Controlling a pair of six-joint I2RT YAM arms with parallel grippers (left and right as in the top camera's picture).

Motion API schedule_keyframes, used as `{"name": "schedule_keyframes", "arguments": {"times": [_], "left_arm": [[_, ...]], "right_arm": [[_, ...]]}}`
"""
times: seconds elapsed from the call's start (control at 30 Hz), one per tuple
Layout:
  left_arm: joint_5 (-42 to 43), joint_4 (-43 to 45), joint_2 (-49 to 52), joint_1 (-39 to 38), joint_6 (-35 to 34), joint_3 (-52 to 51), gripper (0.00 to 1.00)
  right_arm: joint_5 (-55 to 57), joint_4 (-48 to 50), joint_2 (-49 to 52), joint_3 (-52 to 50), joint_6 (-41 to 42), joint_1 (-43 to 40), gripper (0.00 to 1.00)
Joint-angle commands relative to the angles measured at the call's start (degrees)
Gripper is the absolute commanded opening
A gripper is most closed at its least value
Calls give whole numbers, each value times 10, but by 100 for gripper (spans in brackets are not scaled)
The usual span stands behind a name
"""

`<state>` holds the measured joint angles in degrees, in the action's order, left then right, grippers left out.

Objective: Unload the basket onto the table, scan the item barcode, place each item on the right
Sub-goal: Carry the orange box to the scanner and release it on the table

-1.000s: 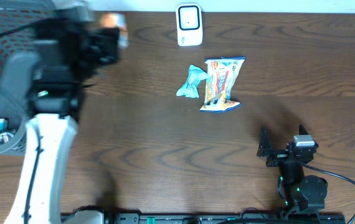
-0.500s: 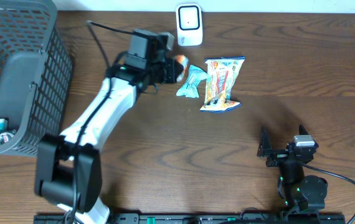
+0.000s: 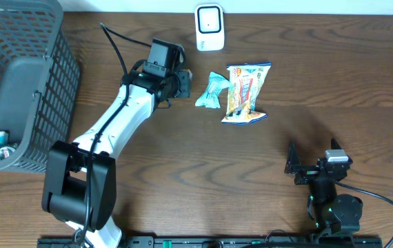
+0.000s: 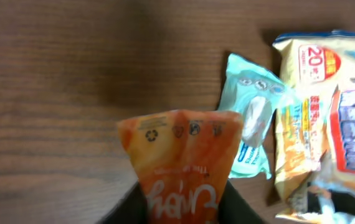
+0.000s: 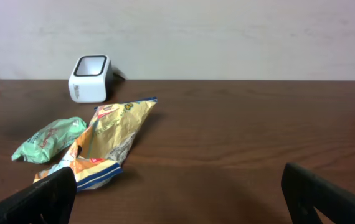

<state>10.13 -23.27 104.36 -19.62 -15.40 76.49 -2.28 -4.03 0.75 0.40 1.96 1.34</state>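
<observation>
L gripper (image 4: 183,210) pinches orange packet (image 4: 180,155) by its end, just beside teal pouch (image 4: 252,118), near scanner (image 3: 209,27). R gripper (image 5: 177,186) agape, empty. You face the barcode side (can't spot it here) to scanner window, pkt flat.

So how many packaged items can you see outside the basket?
3: an orange packet held in the left gripper, a teal packet on the table, and a yellow snack bag beside it. The arm may hide others.
</observation>
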Motion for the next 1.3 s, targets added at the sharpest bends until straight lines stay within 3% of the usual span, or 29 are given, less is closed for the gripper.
{"name": "schedule_keyframes", "arguments": {"times": [0.0, 0.07, 0.2, 0.7, 0.8, 1.0, 1.1, 1.27], "left_arm": [[-19, -10, 10, -1, -1, 4, 64], [-18, -11, 10, -1, -1, 4, 74], [-18, -9, 5, -1, -1, 5, 82], [-19, -78, -28, -1, 0, 4, 96], [-24, -102, -25, -1, 0, 4, 80], [-123, -127, -12, 9, -1, 3, 73], [-110, -128, -6, 31, -1, 3, 55], [-70, -128, 10, 64, -1, 2, 35]], "right_arm": [[4, -3, 0, 0, 6, -3, 99], [4, -3, 0, 0, 6, -3, 99], [4, -3, 0, 0, 6, -3, 99], [4, -3, 0, 0, 6, -3, 99], [4, -3, 0, 0, 6, -3, 99], [4, -3, 0, 0, 6, -3, 99], [4, -3, 0, 0, 6, -3, 99], [4, -3, 0, 0, 6, -3, 99]]}}
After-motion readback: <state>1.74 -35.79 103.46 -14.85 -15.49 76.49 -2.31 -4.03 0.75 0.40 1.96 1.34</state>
